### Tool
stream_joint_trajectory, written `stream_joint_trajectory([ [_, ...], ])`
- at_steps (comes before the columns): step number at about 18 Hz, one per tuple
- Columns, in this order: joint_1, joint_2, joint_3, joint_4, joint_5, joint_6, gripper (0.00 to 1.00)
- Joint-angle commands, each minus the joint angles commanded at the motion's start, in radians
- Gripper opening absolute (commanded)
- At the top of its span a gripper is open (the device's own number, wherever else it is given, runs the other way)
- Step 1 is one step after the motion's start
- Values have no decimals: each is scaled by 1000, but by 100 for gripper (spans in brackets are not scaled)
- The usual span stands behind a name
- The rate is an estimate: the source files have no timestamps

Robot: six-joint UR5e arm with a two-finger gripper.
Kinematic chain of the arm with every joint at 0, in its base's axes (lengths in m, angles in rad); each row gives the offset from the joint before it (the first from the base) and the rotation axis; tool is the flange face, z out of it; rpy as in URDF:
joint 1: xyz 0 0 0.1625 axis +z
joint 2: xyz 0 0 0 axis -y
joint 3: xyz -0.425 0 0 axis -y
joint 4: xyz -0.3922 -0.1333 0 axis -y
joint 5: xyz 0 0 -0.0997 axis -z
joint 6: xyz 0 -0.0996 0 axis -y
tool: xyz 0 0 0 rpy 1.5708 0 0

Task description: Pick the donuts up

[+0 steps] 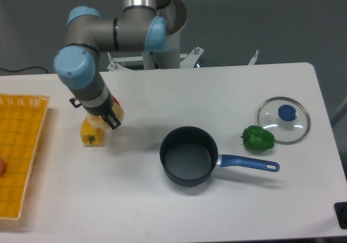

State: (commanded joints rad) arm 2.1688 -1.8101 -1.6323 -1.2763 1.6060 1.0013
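1. White table point(227, 216) fills most of the view, grey floor behind it.
2. UR5e arm point(111, 34), silver w/ light-blue joint caps, comes down from the base at top centre, elbows left, then drops toward the table's left part.
3. Orange-yellow mesh basket point(19, 145) on the far left edge, partly cut off by the frame; a small pinkish thing shows at its left edge, too cropped to identify.
4. Dark blue pot point(187, 157) near table centre, upright, open, blue handle pointing right.
5. Glass lid point(283, 120) w/ blue knob lies flat at right, well apart from the pot.
6. Green pepper point(258, 138) between pot and lid, just beside the lid's lower-left rim, above the pot handle.
7. Yellow bell pepper point(91, 134) left of the pot, just right of the basket; its top is partly covered by the wrist.
8. Gripper point(112, 118) sits just beside the yellow pepper's upper right, black tip angled down-right. Finger tips show below the wrist, partway closed on a donut.
9. Donuts point(118, 113): a good part of a pale cream-tan one shows below the gripper and on both sides of it, held by the fingers. Ring shape and hole not visible; it is lifted off the table.
10. A tiny red speck point(115, 100) peeks out behind the wrist, prob. the red pepper; mostly hidden.
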Motion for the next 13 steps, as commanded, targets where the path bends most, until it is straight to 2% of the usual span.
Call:
stream_joint_trajectory([
  [6,144,-3,77,2,-37,130,36],
  [11,235,-3,74,-5,-48,252,36],
  [13,272,-2,75,-37,-43,311,36],
])
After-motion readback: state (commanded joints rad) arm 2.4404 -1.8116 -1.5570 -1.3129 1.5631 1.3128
